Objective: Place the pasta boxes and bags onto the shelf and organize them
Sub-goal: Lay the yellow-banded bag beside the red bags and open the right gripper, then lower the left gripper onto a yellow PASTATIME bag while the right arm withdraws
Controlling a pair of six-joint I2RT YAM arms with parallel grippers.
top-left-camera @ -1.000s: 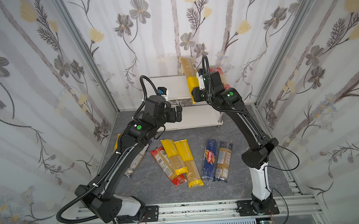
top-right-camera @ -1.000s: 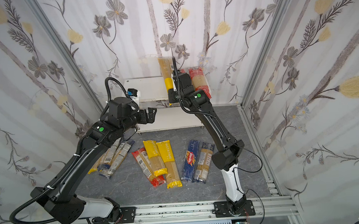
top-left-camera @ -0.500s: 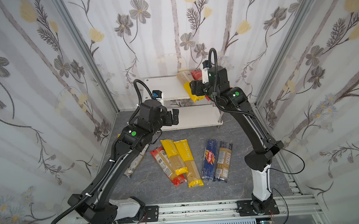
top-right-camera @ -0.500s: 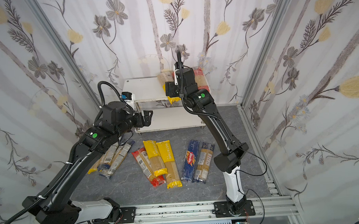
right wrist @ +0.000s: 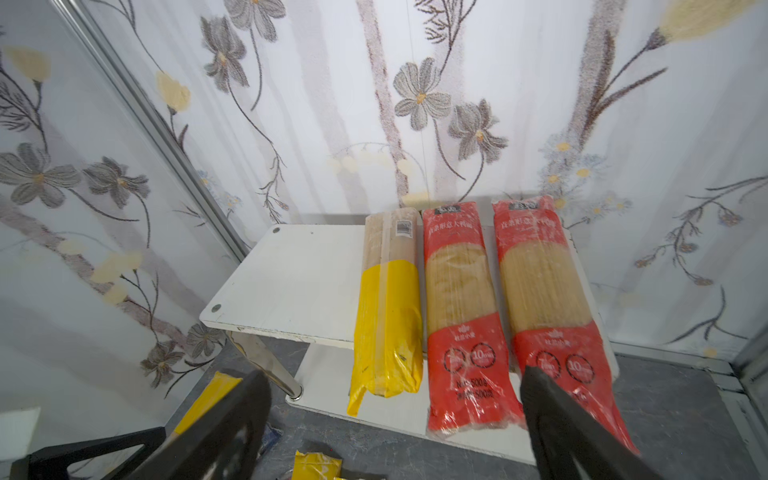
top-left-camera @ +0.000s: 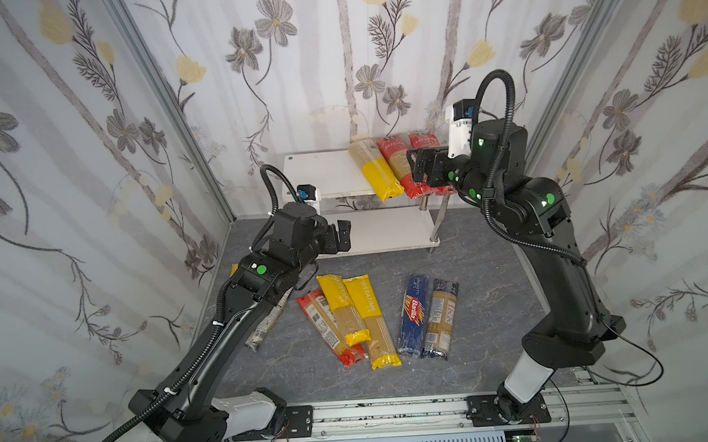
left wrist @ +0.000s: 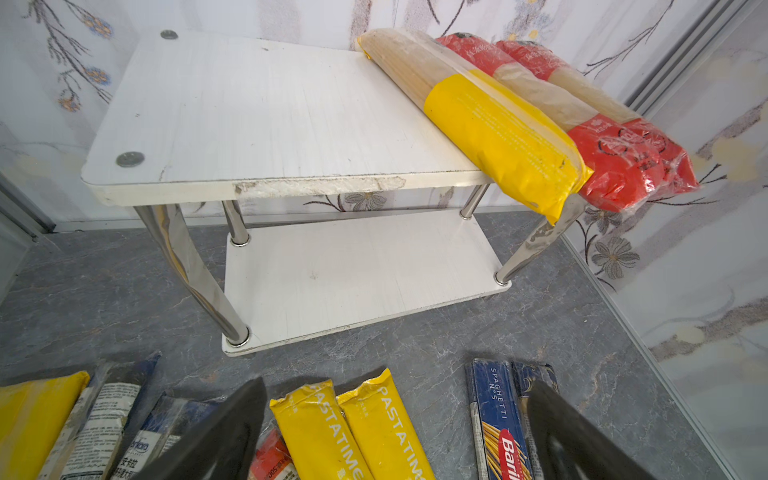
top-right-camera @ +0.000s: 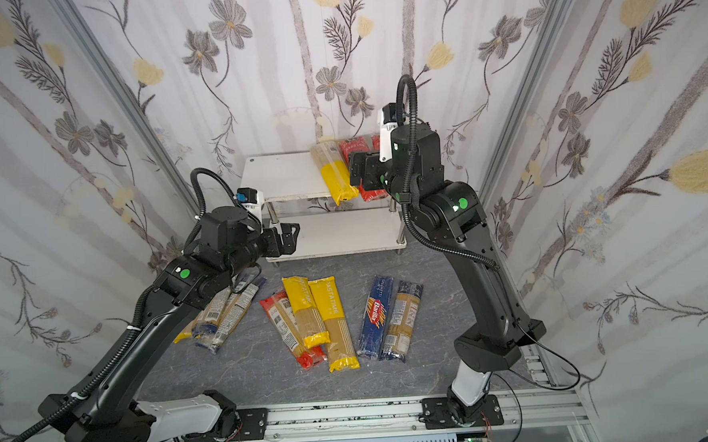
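Note:
The shelf (top-left-camera: 321,178) (top-right-camera: 283,176) stands against the back wall. On the right half of its top board lie a yellow-ended bag (top-left-camera: 377,179) (right wrist: 388,316) and two red-ended bags (top-left-camera: 399,165) (right wrist: 465,324), side by side, their near ends overhanging the front edge. My right gripper (top-left-camera: 414,167) (right wrist: 392,378) hangs open just in front of those ends, holding nothing. My left gripper (top-left-camera: 340,236) (left wrist: 397,386) is open and empty near the lower board's left front. On the floor lie two yellow bags (top-left-camera: 353,313), a red bag (top-left-camera: 324,327), the Barilla box (top-left-camera: 411,314) and a dark-blue bag (top-left-camera: 440,317).
More packs (top-right-camera: 220,316) lie partly under my left arm by the left wall. The top board's left half (left wrist: 249,108) and the lower board (left wrist: 353,270) are bare. Chrome legs (left wrist: 191,266) stand at the corners. Floral walls close in on three sides; a metal rail (top-left-camera: 395,411) runs along the front.
My right gripper has opened and let go of the yellow-ended bag, which went from upright to lying flat beside the red bags. The right arm pulled back to the right. The left arm lowered slightly.

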